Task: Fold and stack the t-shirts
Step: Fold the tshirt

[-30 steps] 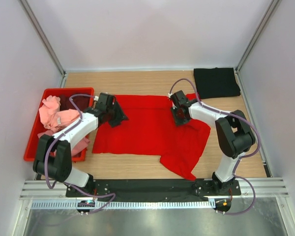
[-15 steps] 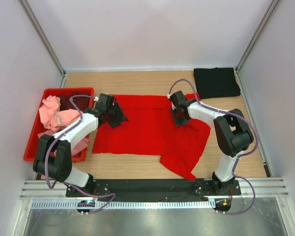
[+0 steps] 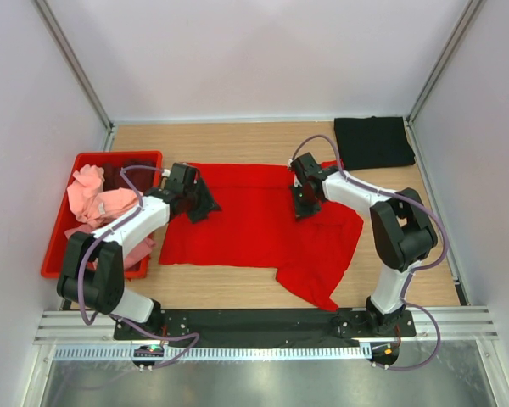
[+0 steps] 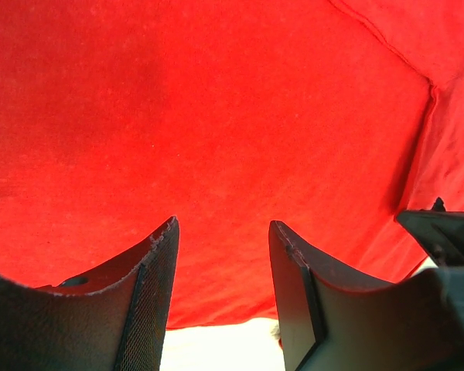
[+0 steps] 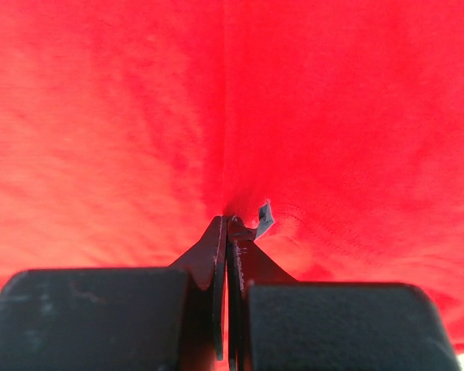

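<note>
A bright red t-shirt point(image 3: 254, 225) lies spread flat on the wooden table. My left gripper point(image 3: 205, 203) is open just above the shirt's left edge; in the left wrist view the fingers point(image 4: 223, 226) straddle red cloth point(image 4: 216, 116) with nothing between them. My right gripper point(image 3: 300, 203) is shut on the red t-shirt near its upper right part; in the right wrist view the jaws point(image 5: 230, 220) pinch puckered cloth point(image 5: 139, 116) beside a small grey tag point(image 5: 263, 214). A folded black t-shirt point(image 3: 373, 142) lies at the back right.
A red plastic crate point(image 3: 119, 156) stands at the left with crumpled pink shirts point(image 3: 97, 203) in it and hanging over its rim. Bare wood point(image 3: 237, 136) shows behind the red shirt. White walls enclose the table.
My right gripper has shifted slightly to the left and closed on the red cloth. The left gripper has barely moved.
</note>
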